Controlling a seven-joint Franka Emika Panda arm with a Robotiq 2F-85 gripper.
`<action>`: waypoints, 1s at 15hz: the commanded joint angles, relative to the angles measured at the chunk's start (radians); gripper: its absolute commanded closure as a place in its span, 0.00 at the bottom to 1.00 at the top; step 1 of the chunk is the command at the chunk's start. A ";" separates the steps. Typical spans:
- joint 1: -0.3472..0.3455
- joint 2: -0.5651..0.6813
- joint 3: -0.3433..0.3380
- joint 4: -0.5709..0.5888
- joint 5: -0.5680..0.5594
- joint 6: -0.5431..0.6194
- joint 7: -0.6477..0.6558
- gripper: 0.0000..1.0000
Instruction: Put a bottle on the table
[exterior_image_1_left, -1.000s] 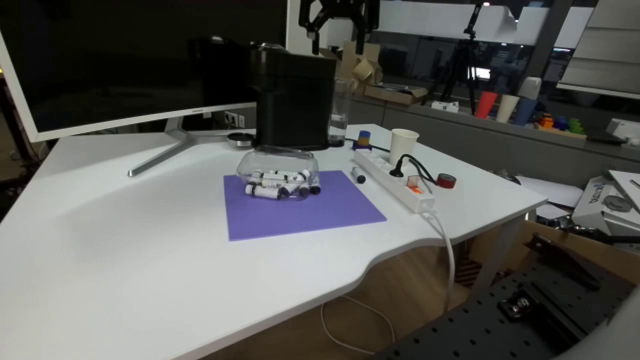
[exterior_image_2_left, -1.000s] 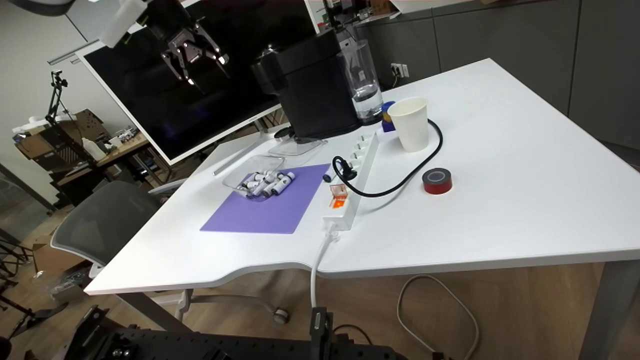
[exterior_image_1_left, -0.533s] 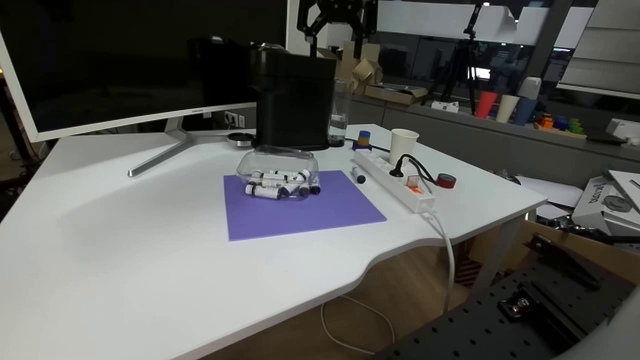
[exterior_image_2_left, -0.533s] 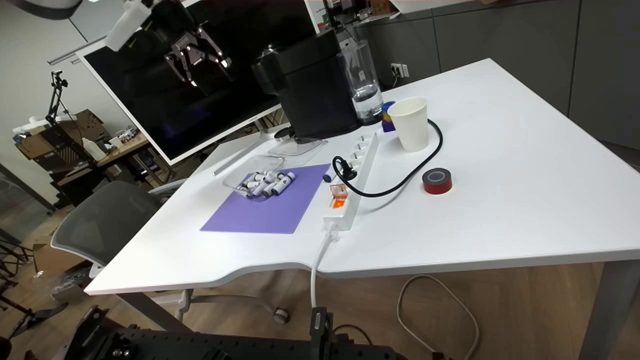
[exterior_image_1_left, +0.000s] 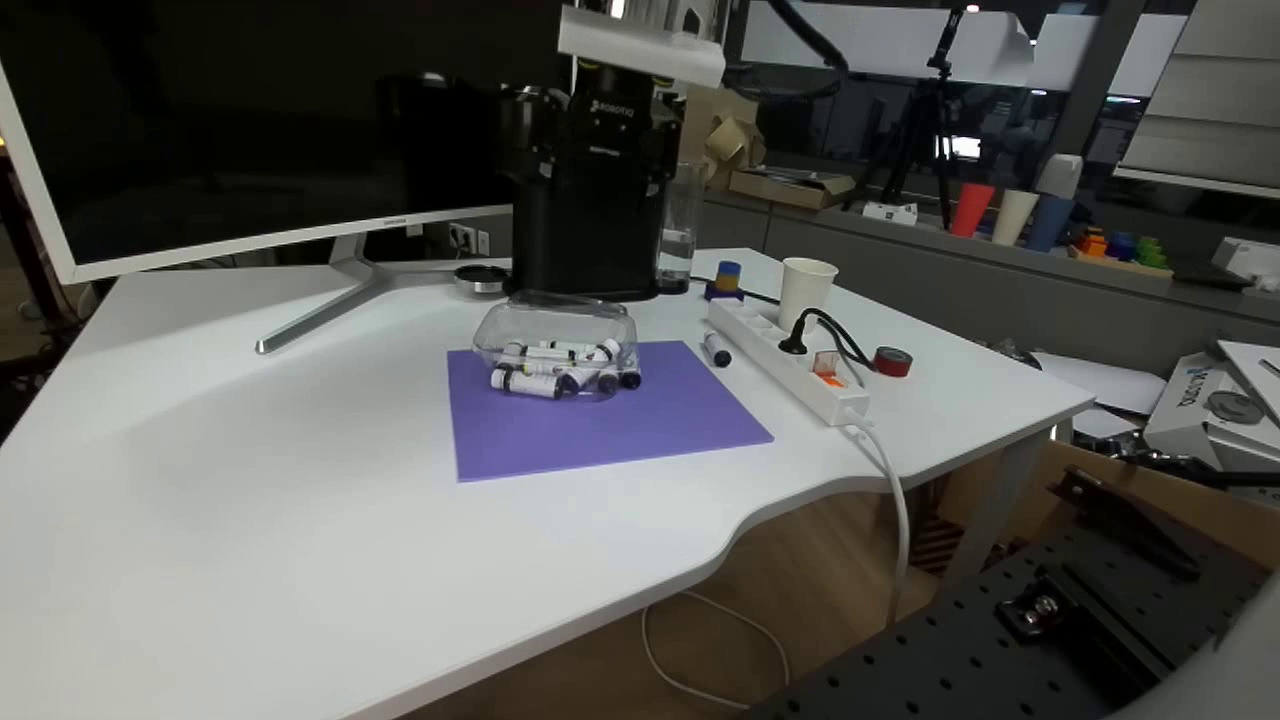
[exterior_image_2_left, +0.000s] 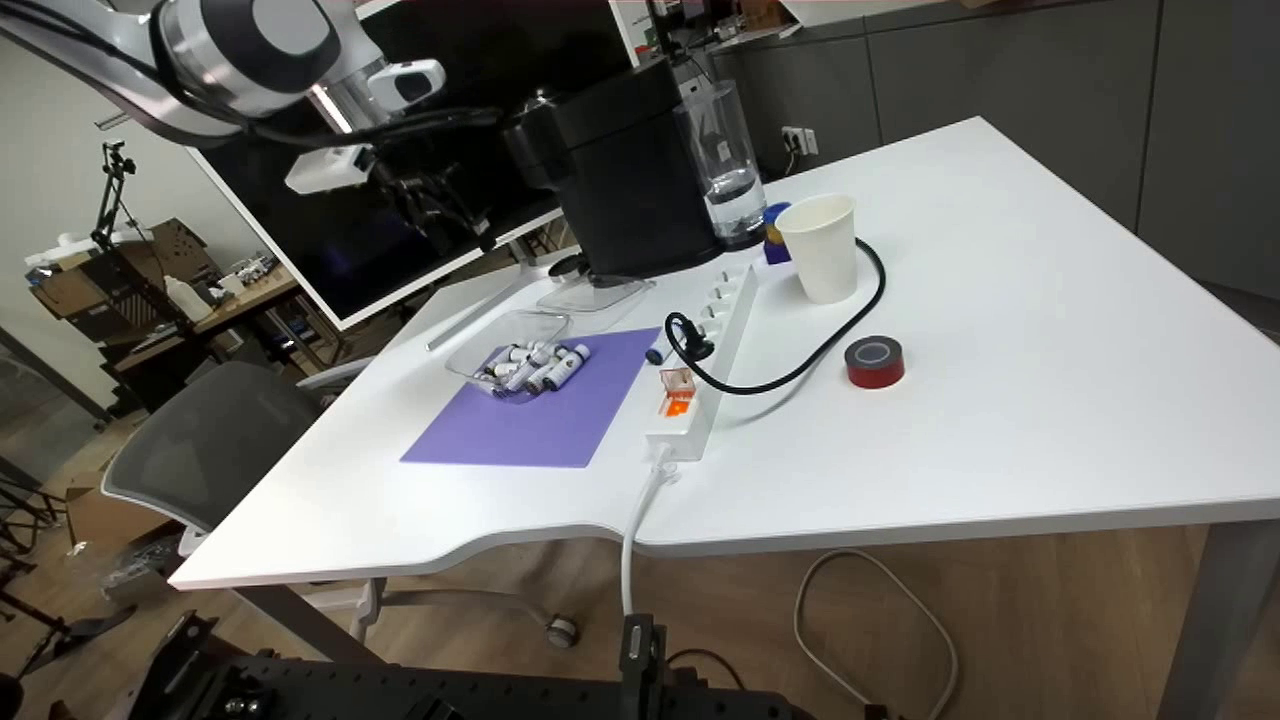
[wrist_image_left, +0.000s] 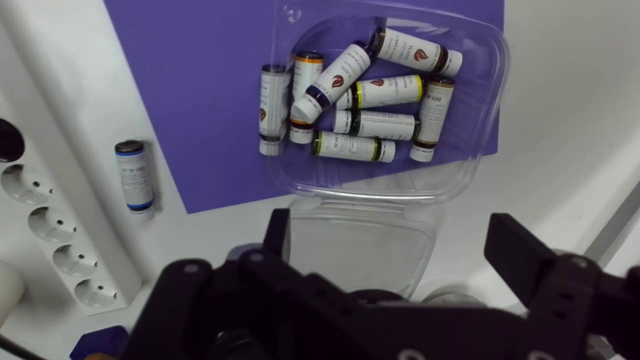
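Note:
Several small bottles (wrist_image_left: 387, 124) with white labels lie in an open clear plastic container (wrist_image_left: 360, 195), which sits partly on a purple mat (wrist_image_left: 215, 165). The container also shows in both exterior views (exterior_image_1_left: 490, 335) (exterior_image_2_left: 465, 350). A single bottle with blue bands (wrist_image_left: 135, 177) lies on the white table (wrist_image_left: 565, 125), between the mat and the power strip; it also shows in an exterior view (exterior_image_1_left: 717, 349). My gripper (wrist_image_left: 392, 240) is open and empty above the container's lid side. In an exterior view the gripper (exterior_image_2_left: 445, 215) hangs high before the monitor.
A black machine (exterior_image_2_left: 630, 170) with a clear water tank (exterior_image_2_left: 735, 195) stands at the back beside a large monitor (exterior_image_1_left: 250, 120). A power strip (exterior_image_1_left: 775, 355), a paper cup (exterior_image_1_left: 805, 287), red tape (exterior_image_1_left: 892, 361) and a black cable (exterior_image_2_left: 800, 370) are on the right.
My gripper has come lower in both exterior views, and more of the arm shows. It stays open. The bottles, container and mat have not moved.

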 joint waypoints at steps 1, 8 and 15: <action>0.020 0.080 0.002 0.046 0.084 0.018 0.031 0.00; 0.043 0.121 0.010 0.027 0.147 0.019 -0.001 0.00; 0.031 0.184 -0.022 0.050 0.145 0.007 0.007 0.00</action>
